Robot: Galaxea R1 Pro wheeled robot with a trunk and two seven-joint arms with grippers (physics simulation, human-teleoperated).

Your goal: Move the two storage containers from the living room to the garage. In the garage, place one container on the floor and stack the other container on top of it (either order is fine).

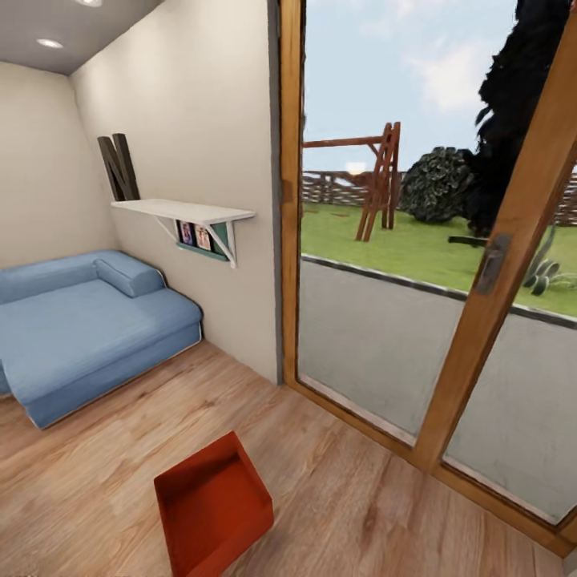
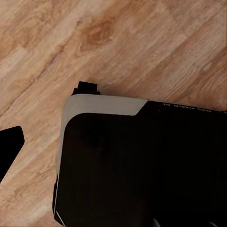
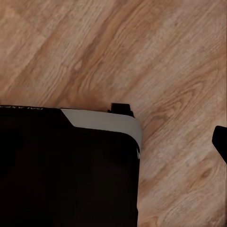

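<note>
One orange-red storage container point(image 1: 212, 505) is being seen in the head view, resting open side up on the light wood plank floor point(image 1: 96, 481) of the living room, low in the picture and near the sliding glass door point(image 1: 385, 336). It is lying well apart from the blue sofa point(image 1: 88, 328), which is standing against the beige wall under a white shelf point(image 1: 184, 211).

In the left wrist view a dark robot body panel with a pale grey edge point(image 2: 101, 105) is being shown over the planks, and a black finger tip point(image 2: 10, 142) of the left hand is being glimpsed at the picture's edge. Nothing is being touched by it; how far that hand is spread cannot be told.

The right wrist view is giving a like panel point(image 3: 101, 120) and a sliver of a black finger point(image 3: 221, 142) of the right hand; its opening cannot be told.
</note>
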